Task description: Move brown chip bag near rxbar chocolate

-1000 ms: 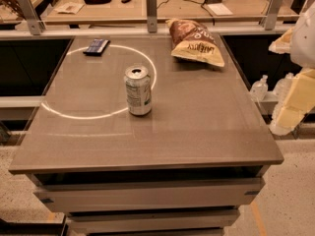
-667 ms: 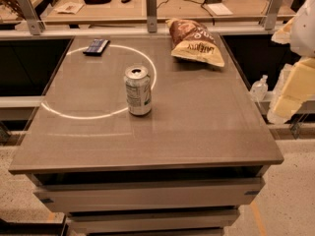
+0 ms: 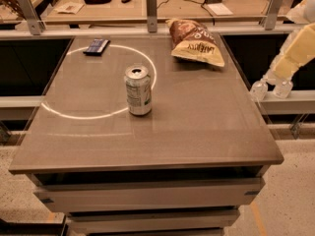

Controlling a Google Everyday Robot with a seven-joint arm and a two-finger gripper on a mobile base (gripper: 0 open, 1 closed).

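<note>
The brown chip bag (image 3: 194,42) lies at the far right of the table, dark brown at the top and yellow below. The rxbar chocolate (image 3: 96,46) lies flat at the far left, on the white circle line. The two are well apart. My gripper (image 3: 282,69) is the lower end of the cream arm at the right edge of the view. It hangs off the table's right side, to the right of the bag and a little nearer than it, and touches nothing.
A silver-green drink can (image 3: 138,90) stands upright mid-table on the white circle (image 3: 74,113). The grey table (image 3: 197,132) has metal posts along its far edge (image 3: 151,4). Two small white bottle-like things (image 3: 259,90) sit beyond the right edge. A cluttered desk lies behind.
The cream arm at the right has risen and drawn slightly toward the right edge of the view. The bag, can and bar have not moved.
</note>
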